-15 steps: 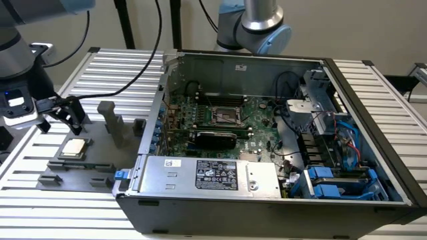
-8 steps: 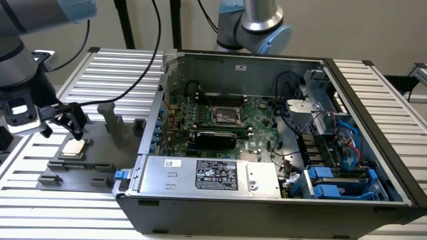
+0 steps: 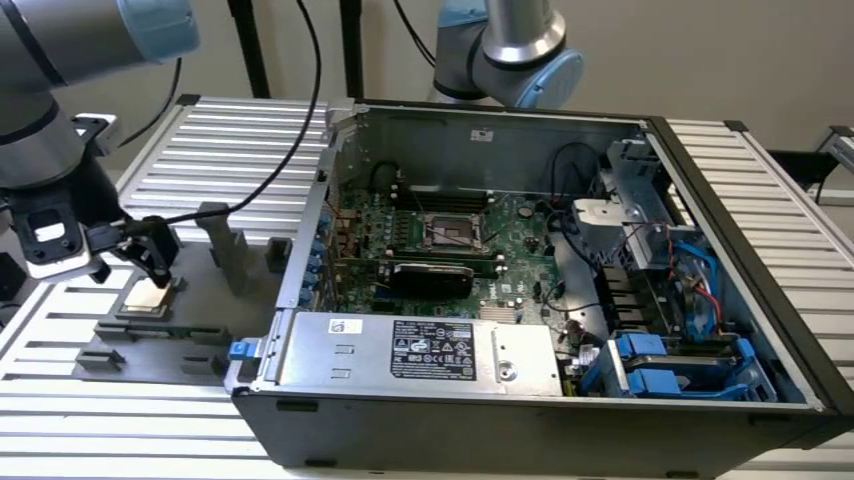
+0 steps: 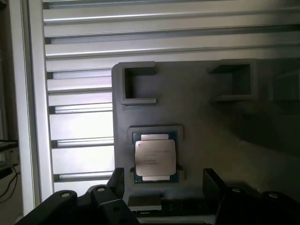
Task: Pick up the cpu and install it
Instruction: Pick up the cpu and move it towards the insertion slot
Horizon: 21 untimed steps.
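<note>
Gripper (image 3: 131,272) hangs released at the exterior view's left, fingers spread to either side of the cpu (image 4: 155,158) with a gap on each side. The cpu lies flat in a shallow recess of the grey fixture plate (image 4: 225,140), well apart from the open computer case (image 3: 534,400) at the exterior view's right. One dark finger overlaps the chip's far edge in the exterior view. Its lid lettering is too faint to read.

Exterior view high, angled down on computer case (image 3: 400,430), wrist view close over fixture plate (image 4: 211,140) (shared)
</note>
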Each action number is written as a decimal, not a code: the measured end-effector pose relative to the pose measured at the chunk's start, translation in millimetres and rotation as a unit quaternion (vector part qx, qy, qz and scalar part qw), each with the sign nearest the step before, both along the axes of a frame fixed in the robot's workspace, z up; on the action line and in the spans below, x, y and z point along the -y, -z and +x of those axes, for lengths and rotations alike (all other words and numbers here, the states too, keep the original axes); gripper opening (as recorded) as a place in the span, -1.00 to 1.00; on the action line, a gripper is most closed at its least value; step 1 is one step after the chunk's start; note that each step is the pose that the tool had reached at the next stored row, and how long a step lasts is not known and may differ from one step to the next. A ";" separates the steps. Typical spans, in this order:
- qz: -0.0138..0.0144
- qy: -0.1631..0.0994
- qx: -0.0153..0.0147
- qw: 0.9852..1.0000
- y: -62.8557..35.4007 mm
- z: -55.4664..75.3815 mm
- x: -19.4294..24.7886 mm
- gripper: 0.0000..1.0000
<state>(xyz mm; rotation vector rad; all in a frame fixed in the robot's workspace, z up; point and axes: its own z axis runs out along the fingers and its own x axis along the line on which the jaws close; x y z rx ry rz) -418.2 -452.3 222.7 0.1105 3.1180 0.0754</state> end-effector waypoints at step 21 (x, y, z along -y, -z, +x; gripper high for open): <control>-0.001 0.007 0.000 1.000 34.5 -3.6 -10.4 0.55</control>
